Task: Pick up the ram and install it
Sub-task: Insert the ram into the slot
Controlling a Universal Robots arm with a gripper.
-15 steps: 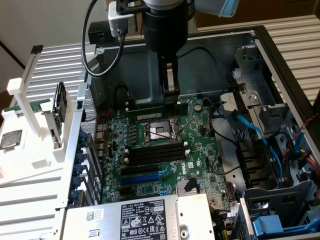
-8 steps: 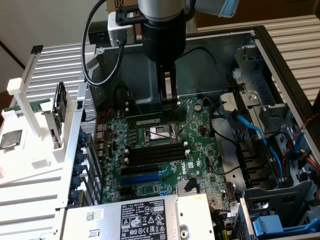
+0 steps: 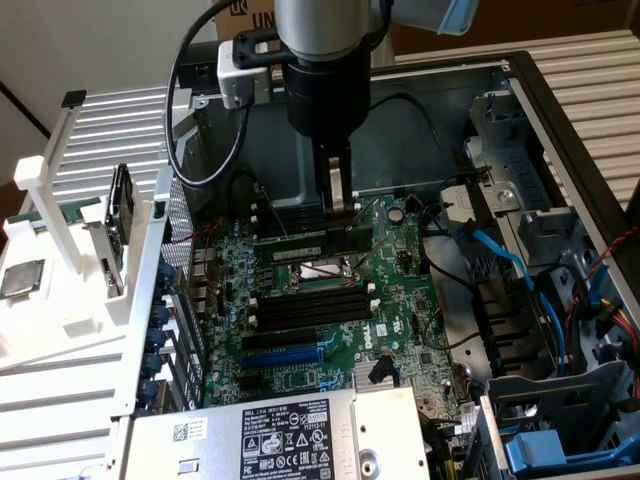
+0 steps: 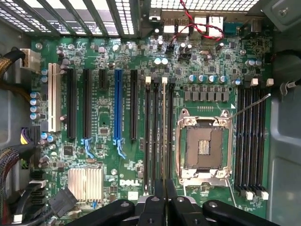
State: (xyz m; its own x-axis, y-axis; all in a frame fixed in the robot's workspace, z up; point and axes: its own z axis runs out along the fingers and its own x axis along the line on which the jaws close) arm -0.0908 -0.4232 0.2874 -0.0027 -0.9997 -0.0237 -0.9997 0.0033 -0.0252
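The ram (image 3: 295, 243) is a long green stick with a pale label. It is held on edge at a black slot beside the open processor socket (image 3: 320, 270) of the motherboard. In the wrist view the ram (image 4: 163, 132) shows as a thin edge running among the black slots (image 4: 150, 136) next to the socket (image 4: 204, 146). My gripper (image 3: 340, 205) reaches straight down into the case. Its fingers (image 4: 155, 207) are closed on the ram's near end (image 4: 164, 200). Whether the stick is fully seated cannot be told.
A second bank of black slots (image 4: 249, 141) lies on the socket's other side. A white rack (image 3: 60, 250) with a loose processor chip (image 3: 22, 280) stands at the exterior view's left. The power supply (image 3: 270, 440), blue cables (image 3: 500, 260) and case walls crowd the board.
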